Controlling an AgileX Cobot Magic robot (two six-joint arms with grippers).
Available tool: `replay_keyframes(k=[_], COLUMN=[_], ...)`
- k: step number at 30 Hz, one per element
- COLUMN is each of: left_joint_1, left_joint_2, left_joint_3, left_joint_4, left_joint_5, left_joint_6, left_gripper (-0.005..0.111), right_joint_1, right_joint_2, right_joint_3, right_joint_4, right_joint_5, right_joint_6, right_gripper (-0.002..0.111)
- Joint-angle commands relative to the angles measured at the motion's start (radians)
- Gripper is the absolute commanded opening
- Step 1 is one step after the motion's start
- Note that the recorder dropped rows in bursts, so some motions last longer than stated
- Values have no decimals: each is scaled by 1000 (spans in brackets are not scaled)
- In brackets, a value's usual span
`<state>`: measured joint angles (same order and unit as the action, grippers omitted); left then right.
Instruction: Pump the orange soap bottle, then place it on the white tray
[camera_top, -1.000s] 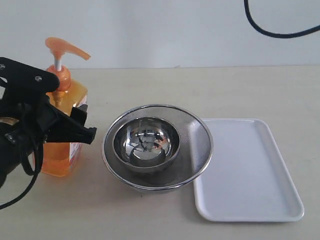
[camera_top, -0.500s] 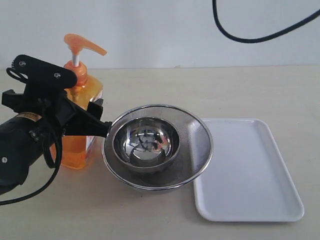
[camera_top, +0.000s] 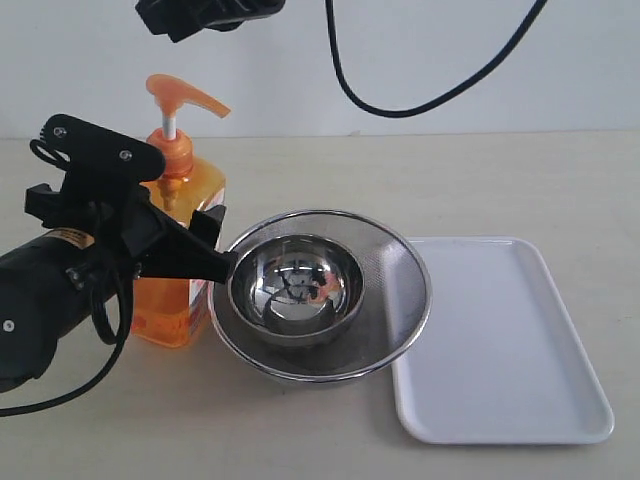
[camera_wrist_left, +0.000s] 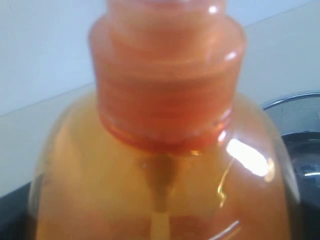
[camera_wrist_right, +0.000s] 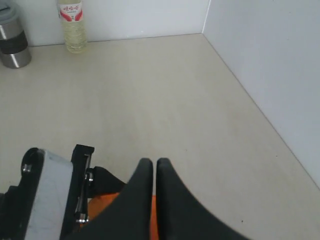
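The orange soap bottle stands upright at the left of the table, close beside the steel bowls, its pump head raised on the white stem. My left gripper is shut on the bottle's body, one finger on each side. In the left wrist view the bottle's neck and shoulders fill the picture and hide the jaws. My right gripper is shut and empty, hanging above the pump head; in the exterior view it shows at the top edge. The white tray lies empty at the right.
A small steel bowl sits inside a wider mesh bowl between the bottle and the tray. A black cable hangs at the back. The right wrist view shows a pale bottle and a steel canister by the wall.
My left gripper has carried the bottle rightwards to the bowls' edge. The right gripper has come into the exterior view at the top, above the pump.
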<state>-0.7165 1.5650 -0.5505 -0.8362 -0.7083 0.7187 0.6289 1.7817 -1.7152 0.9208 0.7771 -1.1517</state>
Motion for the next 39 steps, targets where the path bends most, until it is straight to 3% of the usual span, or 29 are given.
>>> replay_keyframes(k=[1, 39], left_joint_1=[-5, -3], left_joint_2=[-5, -5], left_joint_3=[-12, -15], left_joint_4=[36, 38], left_joint_5=[-51, -55], left_joint_6=[-8, -8], left_gripper=[5, 5], right_joint_1=[7, 8], right_joint_2=[2, 69], right_joint_3=[-11, -11], right_joint_4=[3, -258], right_joint_5=[50, 150], right_joint_6=[22, 237], right_gripper=[0, 0])
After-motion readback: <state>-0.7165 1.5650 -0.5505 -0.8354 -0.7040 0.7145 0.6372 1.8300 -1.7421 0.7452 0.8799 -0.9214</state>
